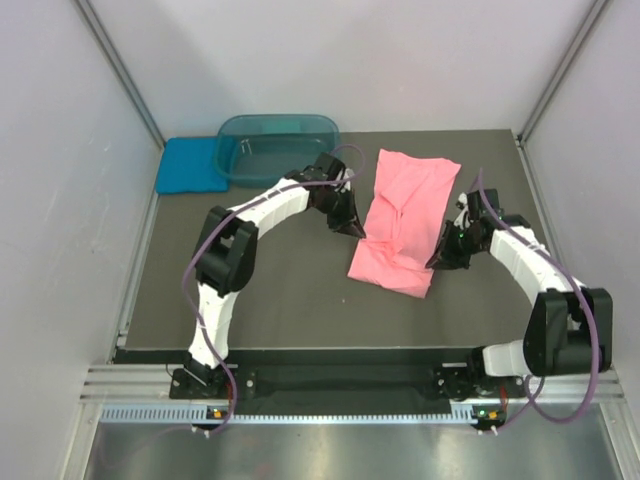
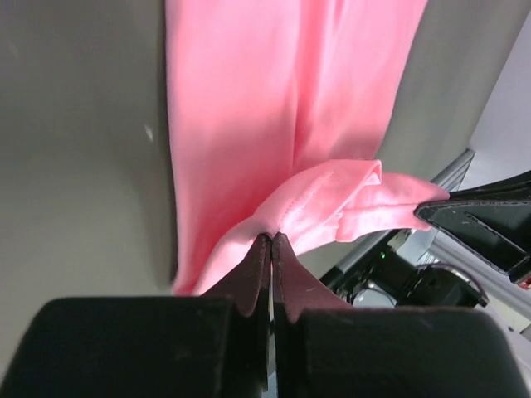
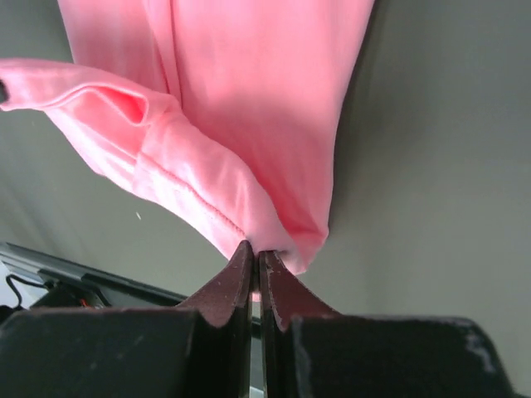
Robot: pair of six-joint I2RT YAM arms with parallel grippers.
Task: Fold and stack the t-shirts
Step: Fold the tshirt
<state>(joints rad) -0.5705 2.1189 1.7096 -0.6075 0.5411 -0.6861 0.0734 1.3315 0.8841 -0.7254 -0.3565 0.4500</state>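
Note:
The salmon-pink t-shirt lies as a long folded strip on the dark mat, right of centre. My left gripper is shut on its left edge near the strip's near end, and the pinched hem shows lifted in the left wrist view. My right gripper is shut on the right edge, where the pink cloth bunches at the fingertips. Folded flat at the back left lies the teal-blue t-shirt.
A dark teal see-through tub stands at the back, next to the blue shirt. The mat's near edge meets a metal rail holding both arm bases. White walls close in on both sides.

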